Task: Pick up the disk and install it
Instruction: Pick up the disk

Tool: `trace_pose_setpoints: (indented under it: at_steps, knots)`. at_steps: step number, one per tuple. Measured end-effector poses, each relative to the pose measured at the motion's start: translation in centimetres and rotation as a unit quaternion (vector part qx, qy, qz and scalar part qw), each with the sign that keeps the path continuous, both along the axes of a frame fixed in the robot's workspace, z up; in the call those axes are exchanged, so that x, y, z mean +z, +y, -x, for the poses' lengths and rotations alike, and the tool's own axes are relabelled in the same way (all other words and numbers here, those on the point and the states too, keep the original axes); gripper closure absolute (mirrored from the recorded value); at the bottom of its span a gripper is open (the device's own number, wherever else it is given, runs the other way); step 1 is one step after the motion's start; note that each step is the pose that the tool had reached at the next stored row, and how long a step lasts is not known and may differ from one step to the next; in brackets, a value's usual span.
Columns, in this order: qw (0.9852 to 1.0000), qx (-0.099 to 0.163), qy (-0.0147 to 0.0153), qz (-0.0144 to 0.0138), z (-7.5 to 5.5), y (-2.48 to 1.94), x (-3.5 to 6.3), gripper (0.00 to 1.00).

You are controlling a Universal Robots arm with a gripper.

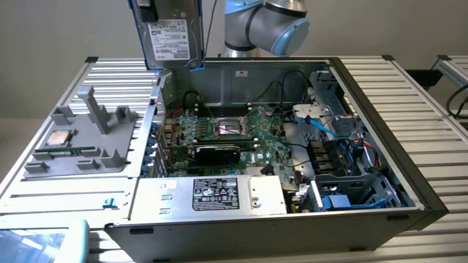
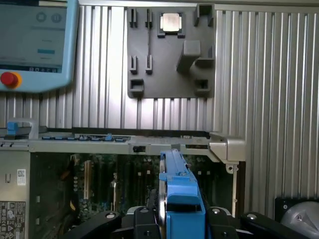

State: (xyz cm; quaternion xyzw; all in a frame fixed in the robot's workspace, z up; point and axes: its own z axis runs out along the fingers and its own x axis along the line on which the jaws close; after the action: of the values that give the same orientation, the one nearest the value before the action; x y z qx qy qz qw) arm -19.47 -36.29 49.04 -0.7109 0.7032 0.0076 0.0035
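Currently disk (image 1: 172, 35) is held upright by clamped gripper (image 2: 180, 223) above PC chassis (image 1: 241, 76), presumably for clearance w/ components.

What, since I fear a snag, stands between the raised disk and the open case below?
Nothing visible. The hand grips the disk upright in the air above the case, which is open on top. Inside, loose cables cross its part at the exterior view's right.

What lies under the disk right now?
Held by the gripper, the disk hangs above the open case; the motherboard shows beneath it. The board is still in view around the disk itself.
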Motion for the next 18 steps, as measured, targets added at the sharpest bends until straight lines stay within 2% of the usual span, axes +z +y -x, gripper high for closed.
trace_pose_setpoints:
  at_steps: [7,18]
  knots:
    - [1.0000,0.000,0.0014,0.0000,-2.4,-1.38,0.00,0.63]
    - [1.0000,0.000,0.0055,-0.0001,-6.2,-2.81,0.00,0.63]
